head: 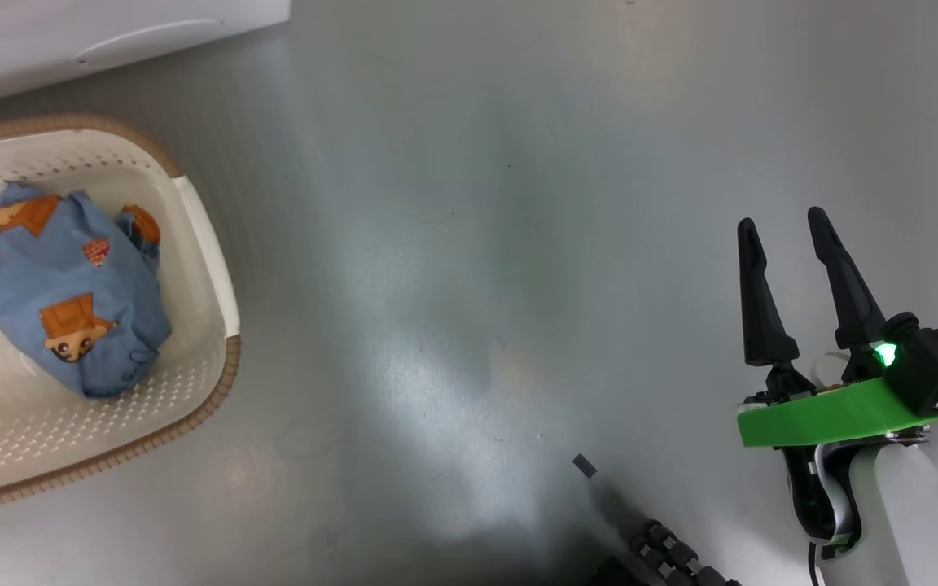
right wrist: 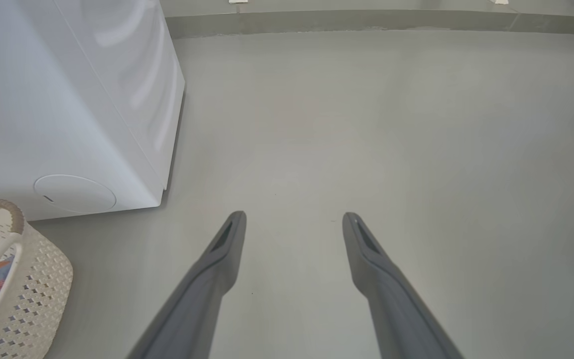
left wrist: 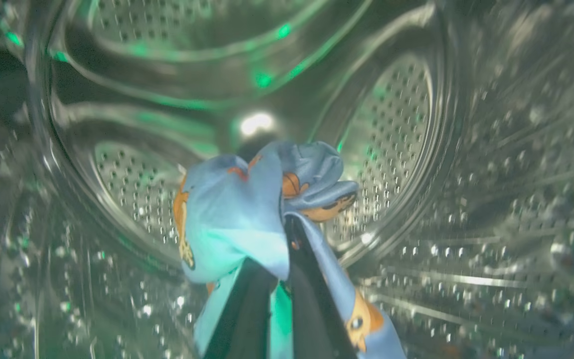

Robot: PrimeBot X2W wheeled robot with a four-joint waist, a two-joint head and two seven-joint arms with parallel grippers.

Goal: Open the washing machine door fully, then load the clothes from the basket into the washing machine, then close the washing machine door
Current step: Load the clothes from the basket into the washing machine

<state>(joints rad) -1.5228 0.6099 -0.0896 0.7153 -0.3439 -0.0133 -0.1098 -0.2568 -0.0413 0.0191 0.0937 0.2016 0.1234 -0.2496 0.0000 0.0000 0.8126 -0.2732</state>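
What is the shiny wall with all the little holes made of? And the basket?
The drum looks like polished steel: mirror-bright, reflecting green light, punched with neat holes. The basket seems to be smooth cream plastic with moulded holes; its brown rim looks woven, perhaps moulded too.

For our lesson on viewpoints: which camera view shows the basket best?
Head view: the basket is seen from above, with rim, perforated walls and a blue garment inside. Right wrist view catches one corner. Left wrist view faces into the steel drum.

R gripper [right wrist: 293, 215] hung over grey floor [right wrist: 391, 124], fingers [right wrist: 217, 269] spread wide apart; white washing machine [right wrist: 68, 99] w/ round service flap [right wrist: 74, 193] stood upper left, basket [right wrist: 38, 279] corner just beside it, lower left.
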